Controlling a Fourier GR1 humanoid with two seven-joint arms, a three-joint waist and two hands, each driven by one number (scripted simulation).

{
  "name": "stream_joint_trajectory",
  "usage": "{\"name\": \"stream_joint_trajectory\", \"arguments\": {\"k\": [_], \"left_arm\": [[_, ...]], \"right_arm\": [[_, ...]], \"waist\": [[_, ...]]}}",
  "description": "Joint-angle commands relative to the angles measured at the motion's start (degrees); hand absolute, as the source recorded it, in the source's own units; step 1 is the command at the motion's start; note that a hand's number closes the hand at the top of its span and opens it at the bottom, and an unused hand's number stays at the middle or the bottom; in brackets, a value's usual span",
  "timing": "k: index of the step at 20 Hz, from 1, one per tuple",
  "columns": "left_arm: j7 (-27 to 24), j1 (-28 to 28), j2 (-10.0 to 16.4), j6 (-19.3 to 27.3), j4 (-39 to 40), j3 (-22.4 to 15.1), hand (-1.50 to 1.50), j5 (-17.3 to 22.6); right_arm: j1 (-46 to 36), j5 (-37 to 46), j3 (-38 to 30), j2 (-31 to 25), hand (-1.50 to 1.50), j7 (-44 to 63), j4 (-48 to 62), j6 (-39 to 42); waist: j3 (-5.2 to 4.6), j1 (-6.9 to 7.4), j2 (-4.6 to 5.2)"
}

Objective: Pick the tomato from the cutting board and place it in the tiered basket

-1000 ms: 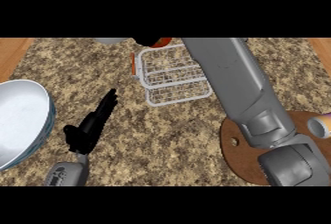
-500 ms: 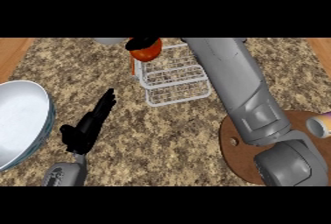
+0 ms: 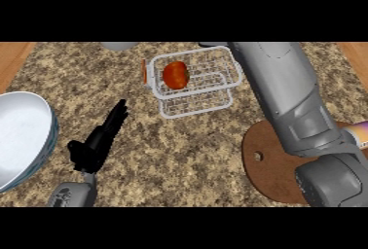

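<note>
The red tomato (image 3: 175, 74) lies inside the upper tier of the white wire tiered basket (image 3: 197, 91), towards that tier's left side, with no hand on it. The round brown wooden cutting board (image 3: 277, 170) at the lower right of the speckled stone bench (image 3: 179, 146) carries no tomato, so the placing looks done.

The grey right forearm (image 3: 287, 97) runs from the lower right up past the basket's right edge and out at the top. The right hand is out of view, so the state of its fingers cannot be told. The left hand (image 3: 97, 141) rests on the bench left of the basket, fingers straight and holding nothing, beside a large white bowl (image 3: 25, 141).

The main risk now is in drawing the right arm back. The forearm passes just beside the basket's wire wall, and a retreat that swings inward could catch the rim and shove or tip the light frame. A jolt of that kind could set the round tomato rolling within the tier, or over its low side. Unseen fingers might also snag the wires if they are near them.
</note>
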Motion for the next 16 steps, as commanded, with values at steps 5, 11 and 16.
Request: {"name": "stream_joint_trajectory", "arguments": {"k": [5,11,16], "left_arm": [[-0.71,0.66,-0.72,0.62,-0.09,-0.54,0.00,-0.73],[-0.34,1.27,-0.53,0.37,-1.12,0.15,0.00,0.10],[2.10,-1.38,1.22,-1.41,-1.11,1.49,0.00,1.40]], "right_arm": [[3.21,3.47,-2.82,-10.26,-1.50,-6.02,-3.45,-13.98],[11.28,-5.59,-12.35,-22.09,-1.50,-14.30,-5.19,-4.90],[16.78,-8.64,-15.44,-31.39,-1.50,-18.11,-2.65,4.93]], "waist": [[0.04,-0.21,0.22],[0.15,-0.53,0.22],[0.12,-0.51,0.33]]}}
